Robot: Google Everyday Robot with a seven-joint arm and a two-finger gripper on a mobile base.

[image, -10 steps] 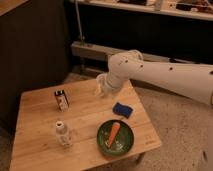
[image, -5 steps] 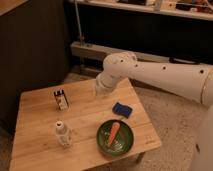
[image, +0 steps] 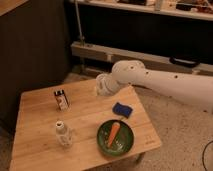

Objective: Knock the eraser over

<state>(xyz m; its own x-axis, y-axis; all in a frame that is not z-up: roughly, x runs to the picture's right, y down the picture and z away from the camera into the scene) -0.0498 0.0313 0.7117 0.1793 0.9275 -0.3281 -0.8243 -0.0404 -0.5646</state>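
The eraser (image: 61,99), a small dark block with a white-and-orange label, stands upright on the left part of the wooden table (image: 40,155). My gripper (image: 98,90) hangs at the end of the white arm (image: 160,82), which reaches in from the right over the table's back edge. The gripper is shut, holds nothing, and sits to the right of the eraser with a clear gap between them.
A small white bottle (image: 61,133) stands near the table's front left. A flat blue pad (image: 122,109) lies right of centre. In front of it, a green plate (image: 106,145) holds a carrot (image: 114,132). Behind the table runs a dark wall with a metal rail (image: 95,52).
The arm has barely moved over the table's back edge, and the gripper is still to the right of the eraser. The eraser still stands upright.
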